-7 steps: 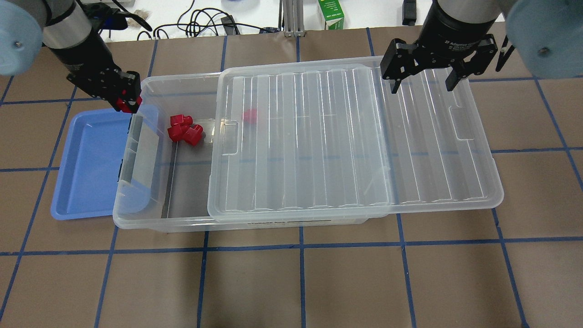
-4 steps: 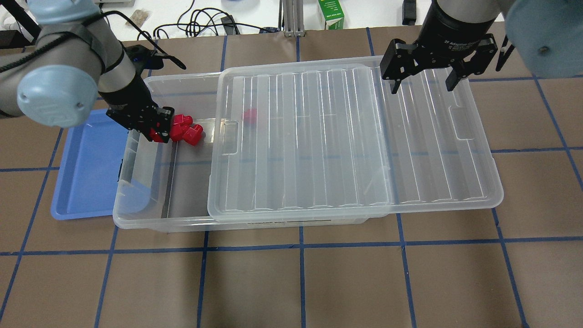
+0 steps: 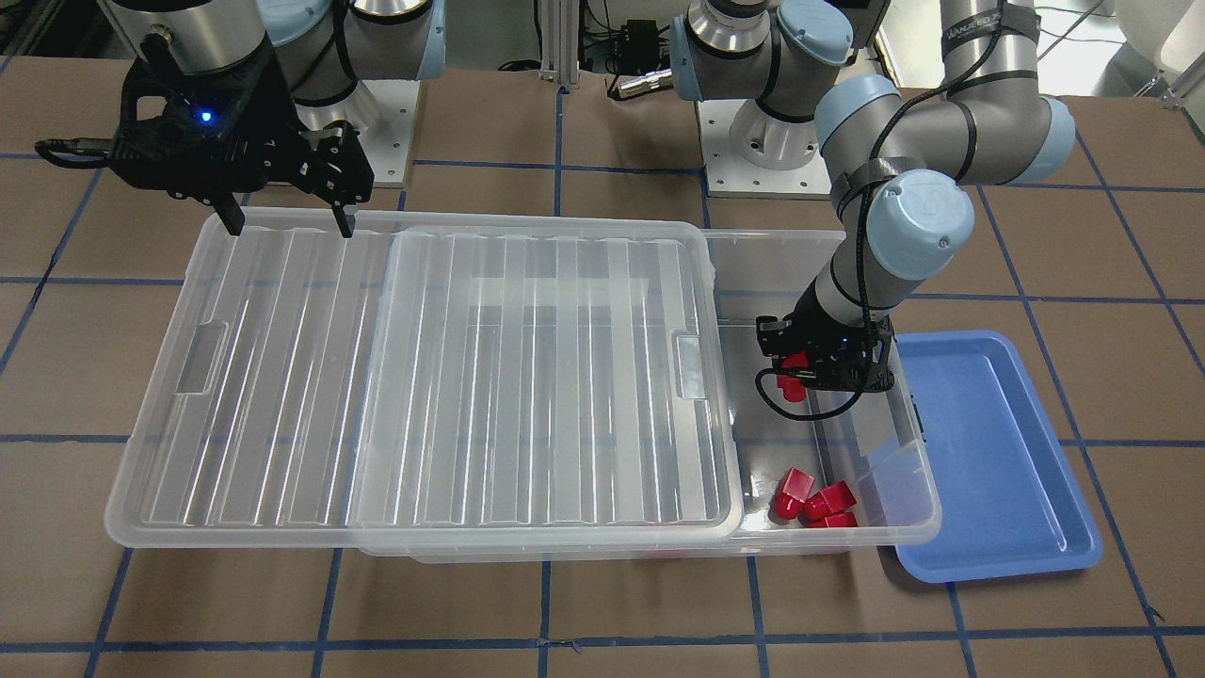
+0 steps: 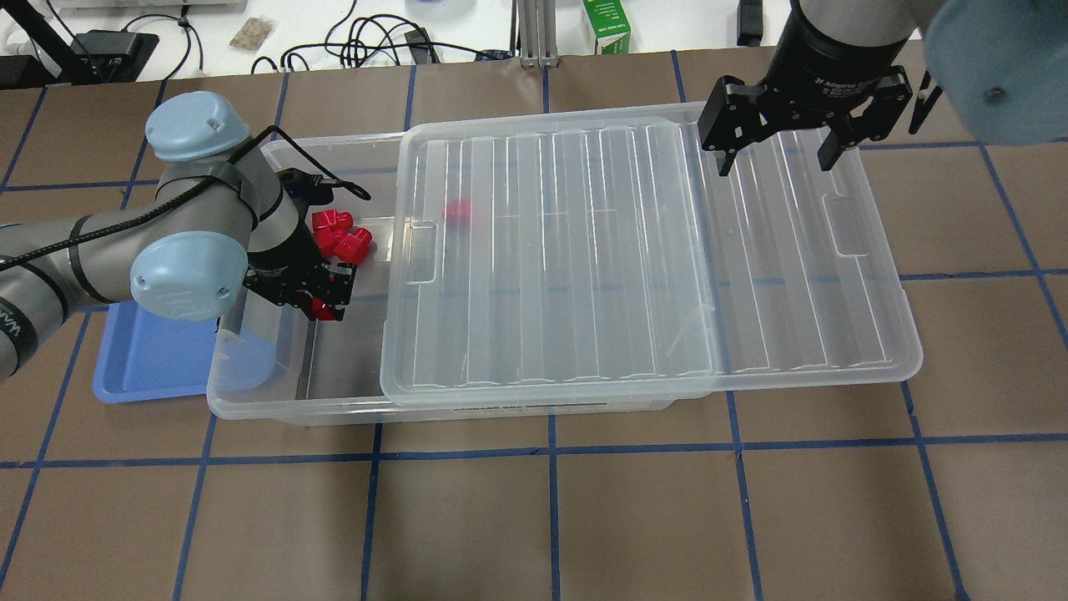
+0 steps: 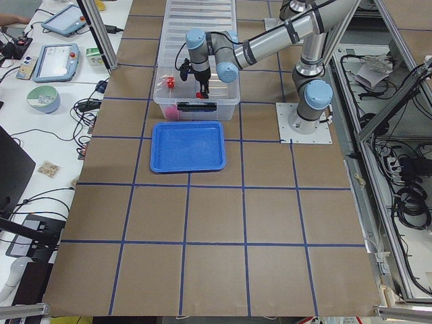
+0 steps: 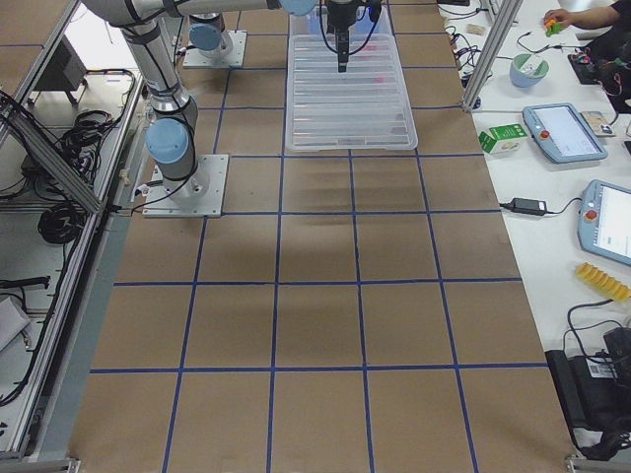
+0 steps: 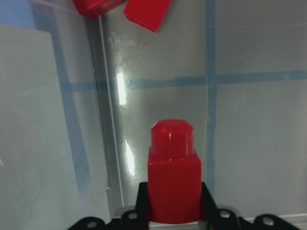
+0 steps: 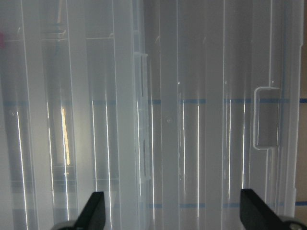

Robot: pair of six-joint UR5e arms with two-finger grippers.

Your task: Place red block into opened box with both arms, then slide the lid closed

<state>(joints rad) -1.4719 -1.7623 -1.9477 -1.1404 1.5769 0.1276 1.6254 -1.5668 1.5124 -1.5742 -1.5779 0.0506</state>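
Observation:
My left gripper [image 4: 324, 294] is shut on a red block [image 4: 324, 311] and hangs low inside the uncovered left end of the clear box [image 4: 250, 402]. The left wrist view shows the red block [image 7: 173, 177] upright between the fingers, above the box floor. Three more red blocks [image 4: 340, 234] lie in the box's far corner, and one [image 4: 457, 210] shows blurred under the lid. The ribbed clear lid [image 4: 584, 250] rests on the box, shifted right and overhanging its right end. My right gripper [image 4: 774, 163] is open over the lid's far right edge, holding nothing.
A shallow blue tray [image 4: 142, 359] lies against the box's left end, partly under my left arm. In the front-facing view the tray [image 3: 998, 471] sits right of the box rim [image 3: 932, 518]. Cables and a green carton [image 4: 607, 25] lie beyond the table's far edge.
My left arm has swung from over the box's left rim into the opening and toward the near side, carrying the red block lower. The right gripper and lid have stayed put.

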